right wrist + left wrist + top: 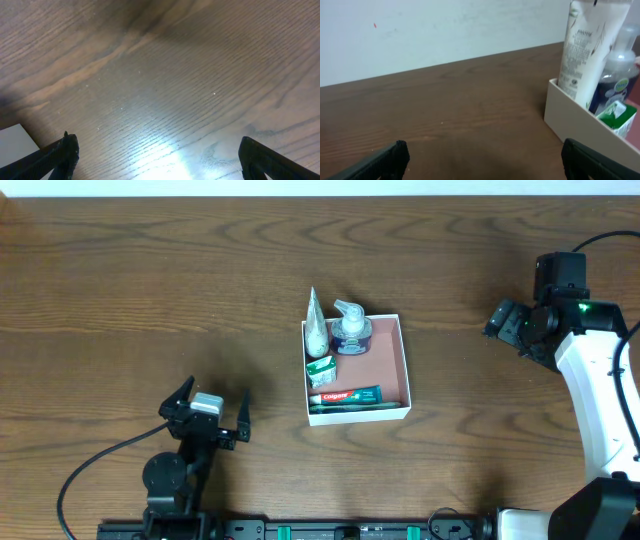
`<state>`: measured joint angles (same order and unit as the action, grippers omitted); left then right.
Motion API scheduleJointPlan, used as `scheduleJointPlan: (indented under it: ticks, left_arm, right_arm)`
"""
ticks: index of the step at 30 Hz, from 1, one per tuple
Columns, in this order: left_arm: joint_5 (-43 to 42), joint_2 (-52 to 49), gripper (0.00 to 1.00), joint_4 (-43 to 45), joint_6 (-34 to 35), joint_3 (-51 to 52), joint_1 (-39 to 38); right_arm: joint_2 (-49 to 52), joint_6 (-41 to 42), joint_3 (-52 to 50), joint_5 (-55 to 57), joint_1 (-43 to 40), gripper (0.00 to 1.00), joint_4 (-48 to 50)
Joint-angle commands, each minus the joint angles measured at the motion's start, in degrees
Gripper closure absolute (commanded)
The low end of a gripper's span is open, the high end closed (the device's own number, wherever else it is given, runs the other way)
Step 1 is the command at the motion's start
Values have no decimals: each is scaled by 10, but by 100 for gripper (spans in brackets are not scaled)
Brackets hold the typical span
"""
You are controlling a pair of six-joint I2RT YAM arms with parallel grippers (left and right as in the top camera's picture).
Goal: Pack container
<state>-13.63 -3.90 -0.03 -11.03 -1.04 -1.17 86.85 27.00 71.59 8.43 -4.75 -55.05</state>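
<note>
We see the container (385,370) sitting mid-table, well apart from both arms. A white tube (316,320) leans in its far left corner, with a pump bottle (351,330) beside it. A small green box (321,368) sits against the left wall and a toothpaste box (350,396) lies along the near wall. The left fingers (180,402) are spread wide and hold nothing, well above the table (120,290) to the container's left. The right fingers (503,320) are likewise released and empty, far off to the right. We can see nothing loose on the table, so we judge the packing close to done. Our worry is the tube: it rises above the rim, and a careless pass by the left arm could tip it out or shove the light cardboard askew. The pump bottle could topple the same way
</note>
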Motion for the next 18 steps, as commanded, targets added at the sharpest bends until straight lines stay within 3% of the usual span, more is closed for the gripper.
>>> scheduleJointPlan:
  ticks: [1, 18]
  left_arm:
    - [1, 24, 2, -24, -14, 8, 3]
    - [14, 36, 2, -29, 12, 8, 3]
  right_arm:
    - [3, 8, 7, 3, -4, 1, 0]
    - [3, 8, 7, 3, -4, 1, 0]
